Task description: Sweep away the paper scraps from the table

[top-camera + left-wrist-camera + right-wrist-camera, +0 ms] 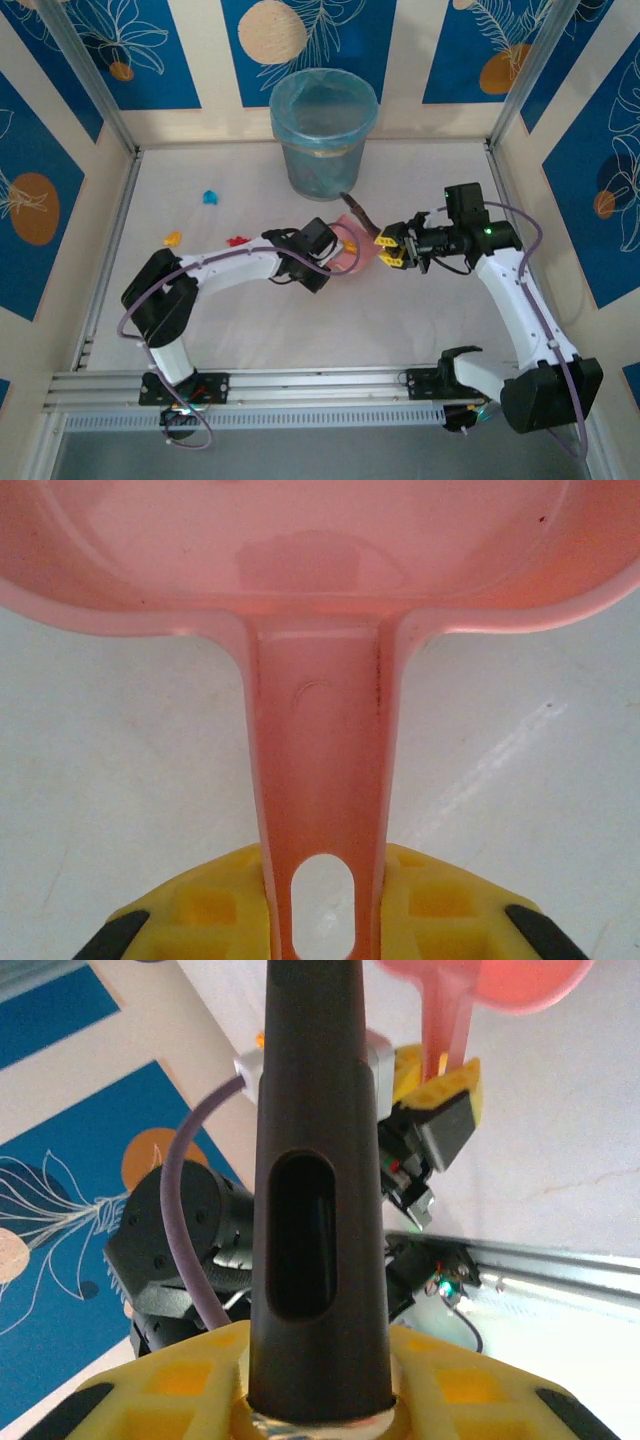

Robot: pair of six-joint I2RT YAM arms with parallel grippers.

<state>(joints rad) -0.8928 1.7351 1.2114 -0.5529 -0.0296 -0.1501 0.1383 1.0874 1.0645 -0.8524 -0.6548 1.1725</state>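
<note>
White table [420, 330], railed. Lined bin [322, 130] is stood at far centre. Pink dustpan [320, 570] is clamped by its handle in the left gripper [322, 915], mid-table. Dark brush [315, 1160] is clamped by its handle in the right gripper [320, 1400]. Paper scraps [210, 197] are scattered on the table's left half: blue farthest, red and orange nearer.

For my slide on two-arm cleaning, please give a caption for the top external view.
Left gripper holds a pink dustpan, right gripper a dark handle; three paper scraps lie on the table.
</note>
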